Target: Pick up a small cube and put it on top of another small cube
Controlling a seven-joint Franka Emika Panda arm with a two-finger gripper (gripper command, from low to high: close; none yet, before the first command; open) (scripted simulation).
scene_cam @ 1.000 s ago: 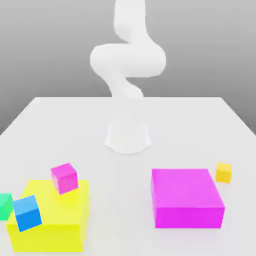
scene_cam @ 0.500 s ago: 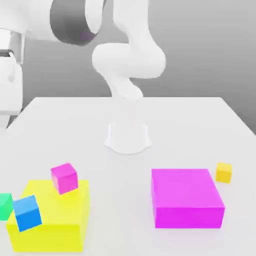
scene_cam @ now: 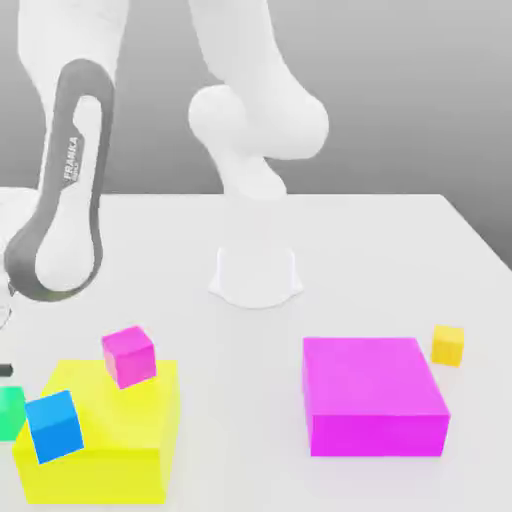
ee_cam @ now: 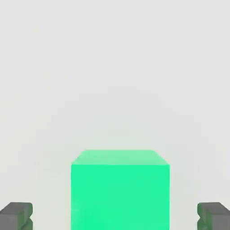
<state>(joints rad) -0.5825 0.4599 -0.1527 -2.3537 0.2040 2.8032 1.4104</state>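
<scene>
Now the arm (scene_cam: 68, 190) leans down over the corner of the white worktop (scene_cam: 350, 240) at the exterior view's left, and the claw (ee_cam: 115, 215) has a small green cube (ee_cam: 120, 191) sitting squarely between its fingers (ee_cam: 16, 215). The fingers are spread, with a clear gap of bare worktop showing on either side of the cube, so nothing is pinched yet.

From the exterior view, that green cube (scene_cam: 10, 412) sits right at the frame's left edge, just beside a small blue cube (scene_cam: 54, 426) and the large yellow block (scene_cam: 100, 440). A small magenta cube (scene_cam: 128, 356) seems to rest at the yellow block's far edge, though I can't quite tell whether it sits on the block or behind it. Well away from the claw, across the worktop, are a large magenta block (scene_cam: 372, 395) and a small yellow cube (scene_cam: 448, 345).

I'd judge this to be the grasp step of the pick. The next move calls for the fingers to close evenly on the green cube's opposite faces, then a straight lift, minding the blue cube close by. After that it needs carrying over another small cube and setting down centred.
</scene>
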